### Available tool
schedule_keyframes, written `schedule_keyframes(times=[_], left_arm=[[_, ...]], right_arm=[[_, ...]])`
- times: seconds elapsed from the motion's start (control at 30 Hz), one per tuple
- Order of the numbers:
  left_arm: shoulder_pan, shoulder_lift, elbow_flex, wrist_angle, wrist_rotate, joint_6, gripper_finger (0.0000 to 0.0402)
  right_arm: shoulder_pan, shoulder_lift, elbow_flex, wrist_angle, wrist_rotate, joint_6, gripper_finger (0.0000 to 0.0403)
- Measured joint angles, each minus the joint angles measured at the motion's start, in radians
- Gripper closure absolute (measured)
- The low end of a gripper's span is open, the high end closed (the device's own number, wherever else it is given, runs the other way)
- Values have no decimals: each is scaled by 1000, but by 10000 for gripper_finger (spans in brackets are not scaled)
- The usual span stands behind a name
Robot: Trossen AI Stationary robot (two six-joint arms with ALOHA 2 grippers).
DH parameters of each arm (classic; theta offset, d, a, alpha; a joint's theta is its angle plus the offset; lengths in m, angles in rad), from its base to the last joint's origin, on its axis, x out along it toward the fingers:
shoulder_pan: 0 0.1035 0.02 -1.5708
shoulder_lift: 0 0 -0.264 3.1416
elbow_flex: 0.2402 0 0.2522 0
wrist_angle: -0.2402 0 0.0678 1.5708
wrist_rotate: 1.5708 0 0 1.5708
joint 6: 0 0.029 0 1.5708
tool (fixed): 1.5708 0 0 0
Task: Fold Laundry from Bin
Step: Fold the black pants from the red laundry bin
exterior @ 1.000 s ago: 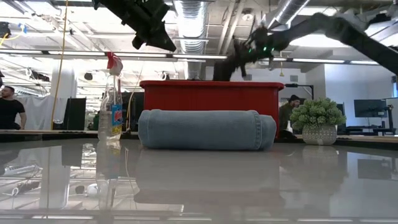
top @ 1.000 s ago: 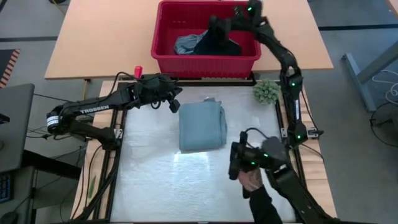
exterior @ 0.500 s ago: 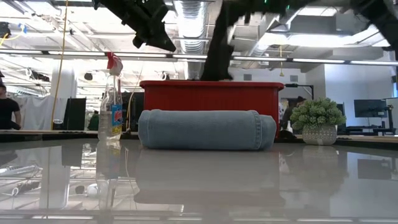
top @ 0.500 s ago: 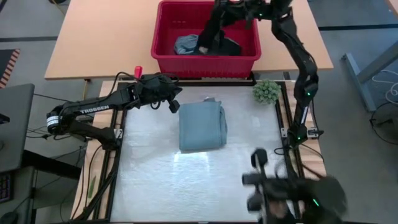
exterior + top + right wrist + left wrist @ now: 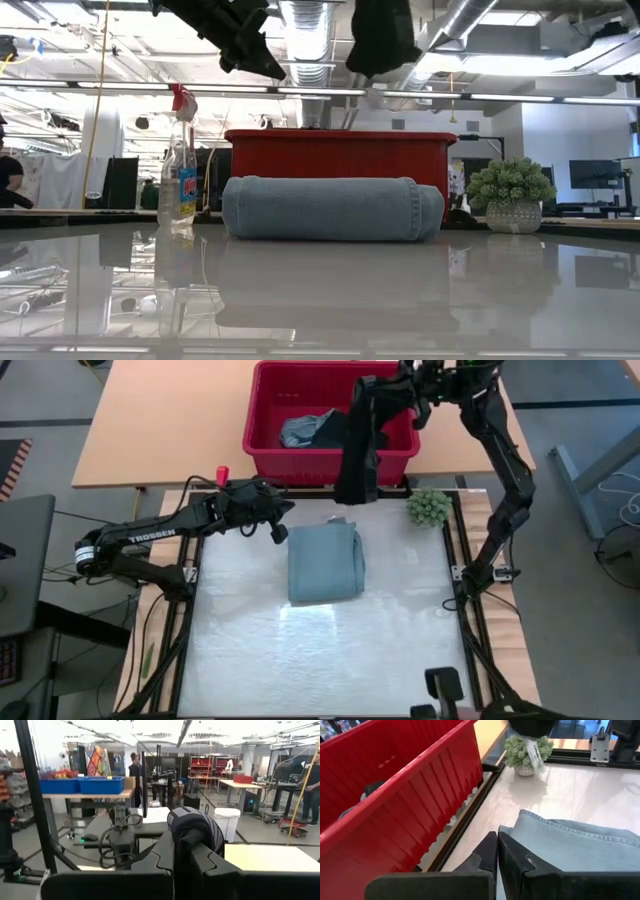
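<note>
High view: right gripper (image 5: 372, 390) raised over the right half of the red bin (image 5: 262, 455), fingers clamped on a black garment (image 5: 357, 455) that hangs down across the bin's near rim. More laundry, a grey-blue piece (image 5: 303, 429), lies inside the bin. A folded denim garment (image 5: 326, 562) sits on the worktop's white mat just in front of the bin. Left gripper (image 5: 281, 528) waits above the mat's far left corner, fingers pressed together, empty. A small potted green plant (image 5: 428, 508) sits near the far right corner.

Low view: denim roll touching the worktop, red bin behind it, black garment dangling above the bin. Spray bottle (image 5: 178, 165) at the left.

Left wrist view: shut fingers (image 5: 507, 855) beside the bin wall, denim beyond.

Right wrist view: fingers (image 5: 200, 865) pinching dark cloth; people in the room behind.
</note>
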Motion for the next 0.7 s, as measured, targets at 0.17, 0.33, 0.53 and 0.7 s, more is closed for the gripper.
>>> schedule_keyframes(times=[0.17,0.33,0.53,0.7], left_arm=[[0,0,0,0,-9,0,401],[0,0,0,-1,-49,-3,401],[0,0,0,-1,-94,-32,401],[0,0,0,-3,-132,-122,401]], right_arm=[[0,12,1,-96,102,-103,362],[-25,81,0,12,333,-121,362],[-70,248,2,186,776,-145,362],[-143,429,-2,345,999,-149,360]])
